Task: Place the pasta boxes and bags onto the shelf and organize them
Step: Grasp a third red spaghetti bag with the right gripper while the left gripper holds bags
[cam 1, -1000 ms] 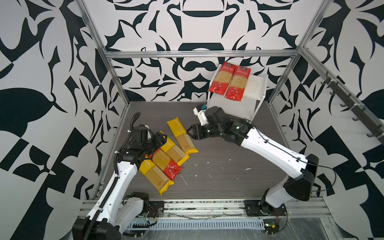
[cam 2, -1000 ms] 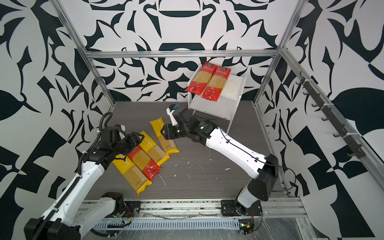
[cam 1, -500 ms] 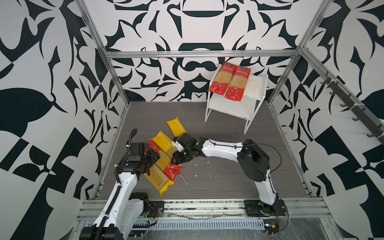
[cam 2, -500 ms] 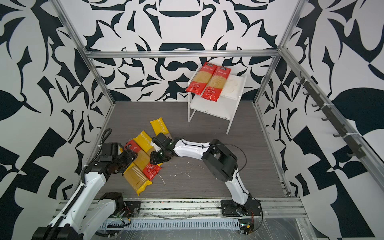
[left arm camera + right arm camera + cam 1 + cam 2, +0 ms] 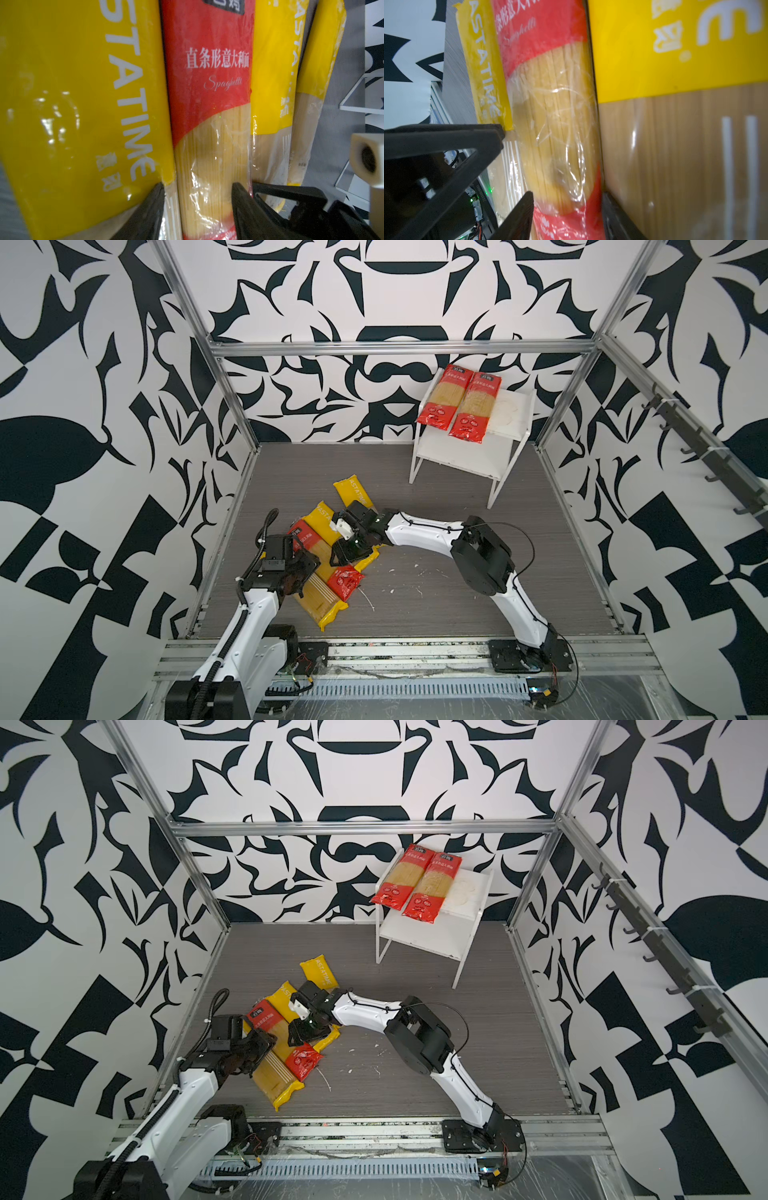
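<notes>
Two arms, one target: the red-ended spaghetti packet lies flat on the grey tabletop, in the row of yellow-ended packets on the left of the floor in both top views, one of them on its near side and two on its far side. Its long axis runs on a diagonal. The dark-labelled end points far-left toward the side wall and the other red end points near-right, with the yellow ones lying parallel to it. The left gripper straddles the clear middle, one black finger wedged between the red and yellow wrappers and its partner on the opposite edge. The right gripper brackets the same packet a little further toward the near-right end. Both sets of jaws sit close against the wrapper, but whether either truly pinches it, I cannot tell. Well apart, at the back right, the shelf carries two more red-ended packets side by side on its top board, with their long axes running back to front.
</notes>
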`<state>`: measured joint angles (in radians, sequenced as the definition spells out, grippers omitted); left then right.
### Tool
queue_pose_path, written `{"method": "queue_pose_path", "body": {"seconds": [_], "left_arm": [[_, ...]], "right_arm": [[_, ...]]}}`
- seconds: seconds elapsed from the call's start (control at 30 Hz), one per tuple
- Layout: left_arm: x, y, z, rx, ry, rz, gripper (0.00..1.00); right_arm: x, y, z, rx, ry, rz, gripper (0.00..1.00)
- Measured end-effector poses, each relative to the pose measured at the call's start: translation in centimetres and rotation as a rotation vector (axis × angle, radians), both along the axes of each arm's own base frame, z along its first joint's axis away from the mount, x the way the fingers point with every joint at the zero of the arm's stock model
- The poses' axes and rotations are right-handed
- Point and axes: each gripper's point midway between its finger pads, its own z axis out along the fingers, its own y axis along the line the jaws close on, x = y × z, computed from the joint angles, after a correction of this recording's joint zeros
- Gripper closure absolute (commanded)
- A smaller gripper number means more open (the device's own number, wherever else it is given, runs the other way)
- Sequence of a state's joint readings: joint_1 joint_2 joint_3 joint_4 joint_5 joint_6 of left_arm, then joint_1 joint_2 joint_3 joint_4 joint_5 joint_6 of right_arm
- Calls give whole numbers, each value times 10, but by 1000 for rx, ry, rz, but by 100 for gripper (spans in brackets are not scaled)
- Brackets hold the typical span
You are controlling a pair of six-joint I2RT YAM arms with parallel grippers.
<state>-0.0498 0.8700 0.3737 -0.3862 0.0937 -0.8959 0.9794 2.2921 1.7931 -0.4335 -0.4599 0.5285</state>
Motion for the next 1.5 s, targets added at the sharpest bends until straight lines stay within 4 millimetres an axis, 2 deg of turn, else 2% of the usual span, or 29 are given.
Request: {"method": "queue_pose_path", "body": {"seconds": [0.2, 0.4, 0.77, 1.03, 1.13, 1.23, 1.33, 1.5], "left_arm": [[3, -1, -8, -20, 4, 15, 61], [6, -6, -17, -48, 16, 12, 70], [9, -9, -19, -71, 19, 5, 74], [14, -9, -19, -70, 10, 4, 72], [16, -10, -15, -72, 5, -5, 68], [18, -11, -6, -76, -2, -11, 64], [23, -12, 15, -84, -45, -19, 60], [38, -3, 82, -79, -192, -22, 49]], "right_arm": [[-6, 7, -6, 19, 54, 52, 45], [-8, 10, -8, 62, 113, 74, 50], [-7, 17, -9, 137, 194, 61, 54], [-5, 18, -12, 180, 216, 56, 76], [-4, 16, -6, 214, 204, 54, 85], [-3, 12, 1, 240, 203, 39, 90], [-3, 7, 7, 259, 209, 20, 94], [1, -7, 22, 300, 224, -35, 98]]}}
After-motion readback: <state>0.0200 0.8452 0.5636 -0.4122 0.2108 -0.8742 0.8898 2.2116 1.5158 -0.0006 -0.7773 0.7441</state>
